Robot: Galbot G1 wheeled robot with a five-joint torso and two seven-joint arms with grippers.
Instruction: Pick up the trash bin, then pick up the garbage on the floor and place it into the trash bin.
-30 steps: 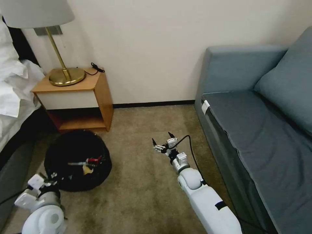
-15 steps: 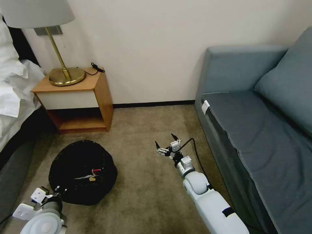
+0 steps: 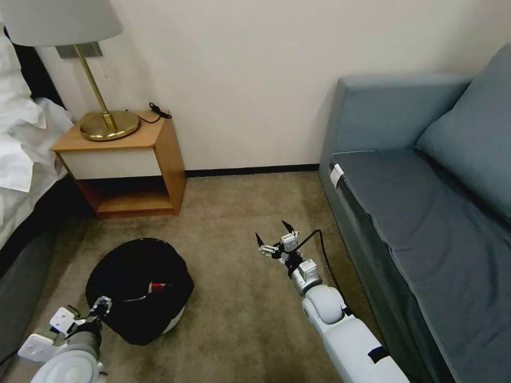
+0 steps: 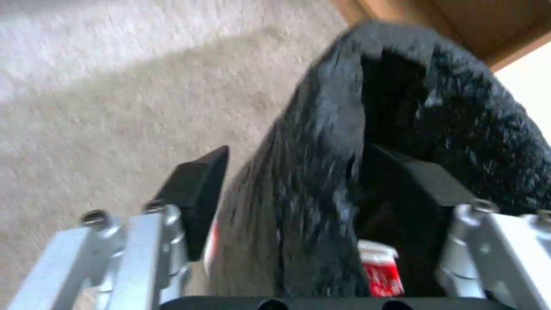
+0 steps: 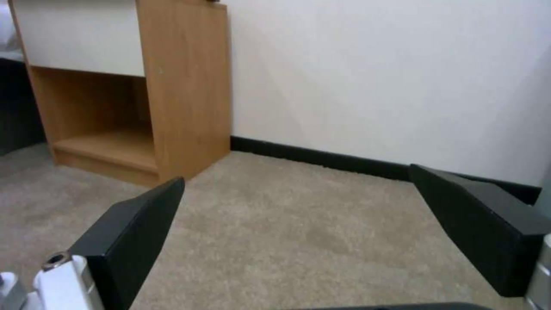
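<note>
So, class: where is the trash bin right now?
In the head view the trash bin sits low on the robot's left, its rim between the left gripper's fingers, before the wooden nightstand.

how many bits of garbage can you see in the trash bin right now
1 for sure: a red snack packet lies inside the trash bin, whose rim the left gripper straddles. More may be hidden in the black liner.

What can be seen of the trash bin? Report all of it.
The trash bin is small, round and white, lined with a crinkly black plastic bag that covers its rim. It is tilted, with a pale patch of its underside showing. The left gripper straddles its near rim, one finger outside and one inside. Inside lie red-printed litter pieces. It sits over the beige carpet, in front of the wooden nightstand.
</note>
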